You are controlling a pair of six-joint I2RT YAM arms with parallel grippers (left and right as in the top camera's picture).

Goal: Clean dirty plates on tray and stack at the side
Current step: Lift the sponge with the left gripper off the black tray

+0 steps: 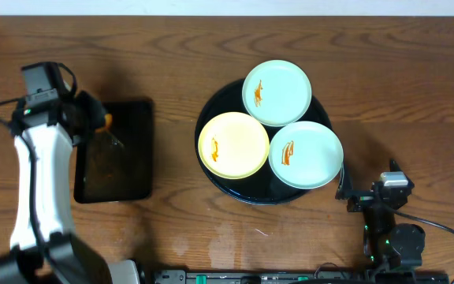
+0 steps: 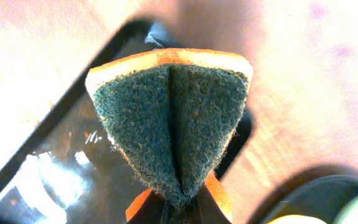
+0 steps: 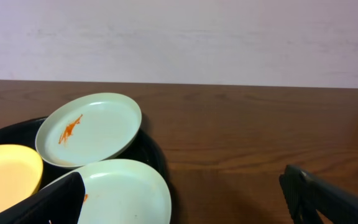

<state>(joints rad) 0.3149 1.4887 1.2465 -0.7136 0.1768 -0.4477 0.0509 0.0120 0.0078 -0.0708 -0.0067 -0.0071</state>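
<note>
Plates [image 1: 277, 92], all smeared orange, filled the tray [image 1: 217, 106].
Mint at twelve and four o'clock, yellow at eight; left gripper [image 2: 178, 210] pinched a sponge [image 2: 173, 118], right gripper [image 3: 185, 202] spread.

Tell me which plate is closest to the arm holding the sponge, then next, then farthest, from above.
1. Yellow plate: left side of the tray, nearest the left gripper.
2. Top mint plate: tray's far edge.
3. Right mint plate: tray's right side, farthest.
</note>
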